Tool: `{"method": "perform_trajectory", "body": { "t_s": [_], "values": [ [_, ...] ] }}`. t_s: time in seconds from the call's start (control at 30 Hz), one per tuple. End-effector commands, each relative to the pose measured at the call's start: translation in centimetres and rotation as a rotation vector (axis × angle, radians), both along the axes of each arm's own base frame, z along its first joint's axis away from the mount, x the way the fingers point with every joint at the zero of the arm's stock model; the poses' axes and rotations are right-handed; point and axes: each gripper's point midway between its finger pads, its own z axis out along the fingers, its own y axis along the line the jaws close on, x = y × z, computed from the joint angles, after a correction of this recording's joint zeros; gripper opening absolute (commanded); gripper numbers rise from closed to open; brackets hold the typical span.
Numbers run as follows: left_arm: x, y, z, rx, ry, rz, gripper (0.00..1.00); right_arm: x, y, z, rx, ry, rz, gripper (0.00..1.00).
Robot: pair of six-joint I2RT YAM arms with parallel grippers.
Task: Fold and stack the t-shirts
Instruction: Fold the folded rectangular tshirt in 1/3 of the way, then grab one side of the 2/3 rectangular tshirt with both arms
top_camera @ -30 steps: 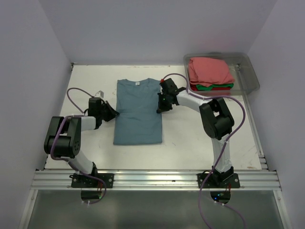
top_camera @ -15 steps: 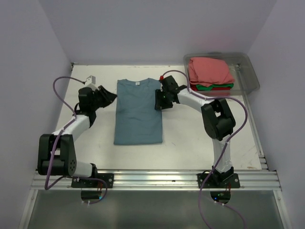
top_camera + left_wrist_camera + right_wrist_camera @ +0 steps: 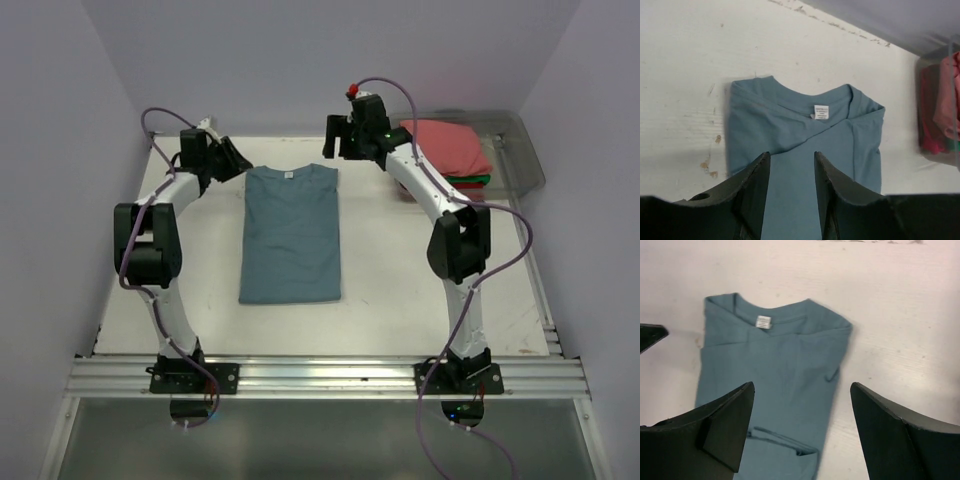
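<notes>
A white table [image 3: 400, 290] fills the overhead view, closed in by pale walls. Two black-and-white robot arms rise from its near edge and reach to the far side, the left arm [image 3: 160, 240] along the left and the right arm [image 3: 445, 215] along the right.

A slate-blue t-shirt [image 3: 290, 235] lies flat in the middle of the table. Its sleeves are folded in, so it makes a long rectangle with the collar at the far end.

At the far right corner sits a clear plastic bin [image 3: 525, 160]. Inside is a stack of folded tees, with a salmon-pink t-shirt [image 3: 455, 145] on top and a thin green edge [image 3: 478, 180] showing beneath it. The right arm hides part of the stack.

The left end effector [image 3: 791, 157] is near the far left corner of the blue shirt, above it. Its jaws stand a narrow way apart, with nothing between them.

The right end effector [image 3: 801, 386] hangs above the far right corner of the shirt. Its jaws are spread wide and hold nothing.

A small white label [image 3: 821, 111] sits inside the collar.
</notes>
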Motion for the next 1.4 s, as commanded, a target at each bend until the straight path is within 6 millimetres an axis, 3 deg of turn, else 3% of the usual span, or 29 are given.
{"method": "perform_trajectory", "body": {
  "t_s": [0.0,0.2,0.27,0.3,0.33,0.37,0.4,0.43,0.47,0.53,0.6,0.63,0.67,0.7,0.73,0.77,0.8,0.9,0.93,1.13,1.37],
  "values": [
    [0.8,1.6,-1.8,0.039,0.053,-0.040,0.44,1.2,-3.7,-5.7,-0.076,0.128,-0.069,0.81],
    [1.7,3.6,-3.8,0.012,0.062,-0.049,0.43,2.4,-4.7,-9.1,0.010,0.205,-0.062,0.74],
    [1.0,3.5,-4.1,-0.005,0.072,-0.073,0.42,1.8,-4.3,-9.7,0.032,0.230,-0.034,0.69],
    [0.7,3.4,-3.6,-0.009,0.065,-0.075,0.41,1.4,-4.2,-8.7,0.047,0.212,-0.022,0.68],
    [-0.4,3.0,-4.2,-0.032,0.087,-0.091,0.41,0.1,-4.4,-10.2,0.047,0.252,-0.022,0.67],
    [-1.0,2.5,-4.0,-0.049,0.088,-0.100,0.41,-0.1,-4.4,-9.6,0.062,0.234,-0.015,0.66],
    [-1.8,2.4,-2.7,-0.055,0.073,-0.103,0.41,-0.7,-4.5,-9.4,0.065,0.229,-0.014,0.66],
    [-3.6,2.1,-4.0,-0.066,0.121,-0.100,0.40,-2.7,-4.9,-9.2,0.075,0.246,-0.016,0.65],
    [-4.9,1.7,-2.6,-0.072,0.122,-0.100,0.41,-3.4,-4.5,-8.8,0.100,0.236,0.003,0.65],
    [-8.4,1.5,-4.4,-0.066,0.212,-0.073,0.42,-6.5,-4.9,-8.8,0.101,0.264,0.009,0.64],
    [-12.8,0.9,-5.0,-0.054,0.286,-0.094,0.44,-9.0,-4.8,-8.7,0.091,0.282,0.027,0.64],
    [-14.3,1.0,-5.4,-0.037,0.319,-0.093,0.45,-11.1,-5.2,-10.3,0.067,0.332,0.031,0.64],
    [-16.7,1.0,-6.1,-0.021,0.383,-0.106,0.47,-12.7,-4.7,-9.1,0.064,0.317,0.057,0.65],
    [-18.8,0.9,-5.9,-0.009,0.397,-0.115,0.48,-13.8,-4.9,-9.4,0.051,0.332,0.054,0.66],
    [-20.1,1.0,-6.0,0.000,0.417,-0.114,0.49,-15.8,-5.2,-10.9,0.038,0.383,0.054,0.66],
    [-21.8,1.0,-6.2,0.002,0.460,-0.118,0.51,-17.2,-4.7,-10.0,0.047,0.373,0.078,0.67],
    [-23.2,0.8,-5.7,0.005,0.451,-0.121,0.52,-18.9,-5.0,-11.4,0.032,0.412,0.073,0.67],
    [-26.3,0.4,-5.2,-0.003,0.503,-0.134,0.60,-21.9,-4.4,-11.5,0.046,0.442,0.106,0.67],
    [-27.7,0.4,-5.5,-0.001,0.553,-0.132,0.62,-23.5,-4.4,-12.5,0.049,0.485,0.110,0.68],
    [-31.7,0.3,-6.3,0.007,0.672,-0.083,0.64,-27.6,-3.2,-14.1,0.081,0.555,0.142,0.68],
    [-34.6,-0.3,-8.3,-0.002,0.731,-0.077,0.64,-28.5,-2.7,-15.0,0.110,0.580,0.146,0.67]
  ]
}}
